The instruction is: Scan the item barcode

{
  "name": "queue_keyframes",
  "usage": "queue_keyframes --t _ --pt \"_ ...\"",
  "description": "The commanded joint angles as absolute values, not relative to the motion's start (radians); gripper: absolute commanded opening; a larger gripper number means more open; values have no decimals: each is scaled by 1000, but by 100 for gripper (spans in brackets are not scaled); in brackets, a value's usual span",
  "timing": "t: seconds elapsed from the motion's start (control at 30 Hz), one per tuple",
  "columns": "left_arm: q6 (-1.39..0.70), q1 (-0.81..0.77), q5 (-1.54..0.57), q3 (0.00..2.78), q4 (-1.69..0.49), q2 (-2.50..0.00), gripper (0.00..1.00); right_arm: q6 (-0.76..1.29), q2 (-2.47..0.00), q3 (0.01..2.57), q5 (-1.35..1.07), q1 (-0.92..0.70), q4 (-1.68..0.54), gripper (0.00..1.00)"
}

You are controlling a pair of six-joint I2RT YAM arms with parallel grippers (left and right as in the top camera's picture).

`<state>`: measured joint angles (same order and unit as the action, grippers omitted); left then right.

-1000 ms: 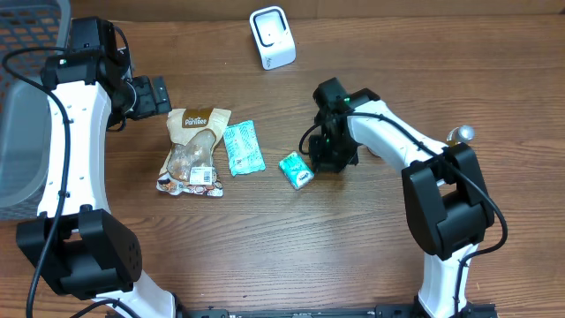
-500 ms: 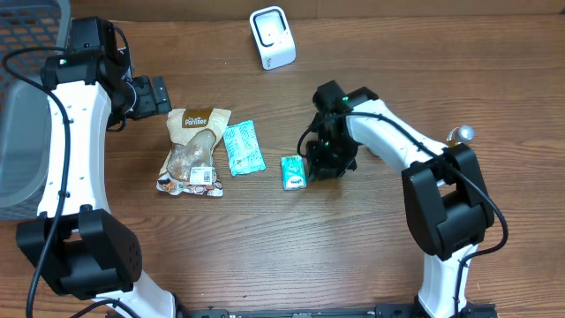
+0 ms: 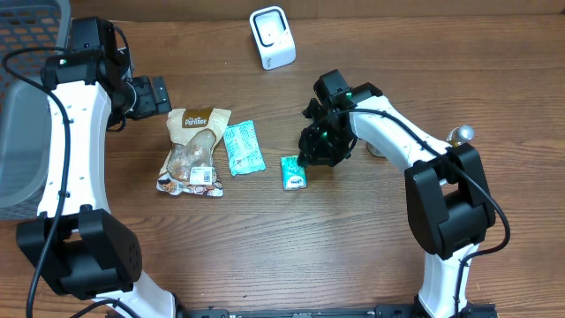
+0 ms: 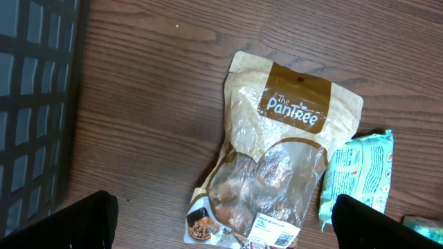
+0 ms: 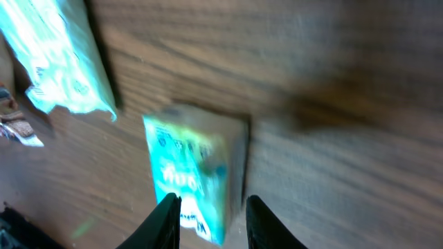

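Note:
A small teal box (image 3: 294, 172) lies flat on the wooden table, free of any grip. My right gripper (image 3: 311, 152) hovers just beside and above it, open. In the right wrist view the blurred box (image 5: 196, 169) lies below the parted jaws of this gripper (image 5: 211, 207), neither finger touching it. A white barcode scanner (image 3: 272, 37) stands at the back of the table. My left gripper (image 3: 163, 94) is wide open and empty, above the top edge of a brown snack pouch (image 4: 277, 159); its gripper (image 4: 221, 228) shows only dark fingertips.
A teal packet (image 3: 242, 147) lies between the brown snack pouch (image 3: 192, 150) and the box. A grey basket (image 3: 22, 132) fills the left edge. A small silver knob (image 3: 460, 134) sits by the right arm.
The right gripper's jaws have parted after nudging the teal box, which now lies flat a little to the left. The gripper has drawn up and back. The left arm is unmoved.

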<state>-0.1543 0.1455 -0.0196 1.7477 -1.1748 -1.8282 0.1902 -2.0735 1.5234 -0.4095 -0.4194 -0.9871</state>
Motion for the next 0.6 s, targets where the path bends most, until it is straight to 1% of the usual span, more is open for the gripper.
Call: queue_keyframes --t 0.0,0.17,0.33,0.43,0.57 --pt "-165 142 -23 1769 -1174 -1805 100 181 -2073 1482 -421 -420 -947 28" --pt "-165 142 -23 1769 -1174 -1805 100 181 -2072 1428 -422 -426 -892 28" --pt "-165 142 -23 1769 -1174 -1805 100 181 -2073 1402 -422 -427 -883 28" --pt "-165 142 -23 1769 -1174 -1805 100 181 -2072 1402 -432 -427 -878 26" --pt "-165 142 -23 1769 -1174 -1805 100 181 -2067 1413 -510 -423 -880 26"
